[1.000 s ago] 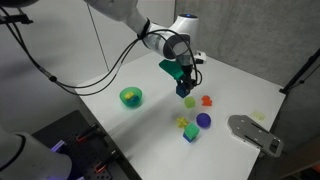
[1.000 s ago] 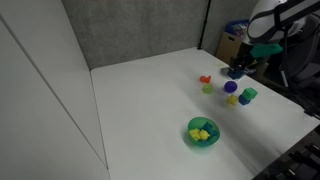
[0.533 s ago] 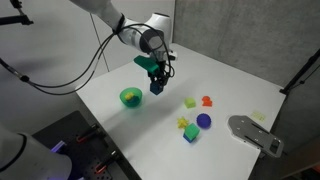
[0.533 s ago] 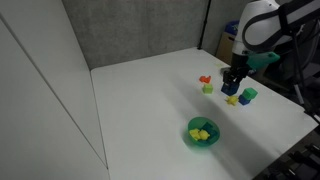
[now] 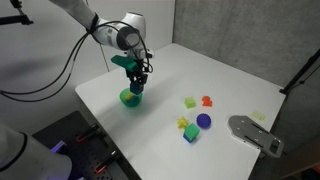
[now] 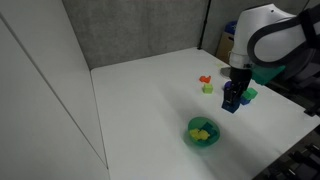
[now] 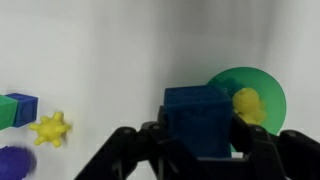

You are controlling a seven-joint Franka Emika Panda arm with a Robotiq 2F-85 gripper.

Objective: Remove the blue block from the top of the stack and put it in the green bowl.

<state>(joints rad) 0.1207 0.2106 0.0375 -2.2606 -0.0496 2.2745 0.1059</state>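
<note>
Your arm stretched out low over the white desk (image 5: 235,75), with its last links turned straight down and the wrist upright above the green bowl (image 5: 131,97). The pincer (image 6: 232,98) pointed at the desk and was closed narrowly on the blue block (image 5: 136,88), one dark finger on each side. The wrist view showed both fingers pressed against the cube's side faces. The block hung clear of the desk. In an exterior view it sat just over the bowl. In the wrist view the bowl lay close behind it to one side, partly covered by it, so you could not tell whether the block was squarely above the middle. A yellow piece (image 7: 246,104) lay inside the bowl.

Well apart from the pincer, the green cube (image 5: 190,134) of the stack stood on another blue block. The yellow star (image 5: 183,123) and the purple round piece (image 5: 203,121) lay just beside it. Farther on were the yellow-green block (image 5: 190,102) and an orange piece (image 5: 207,100), close together.
</note>
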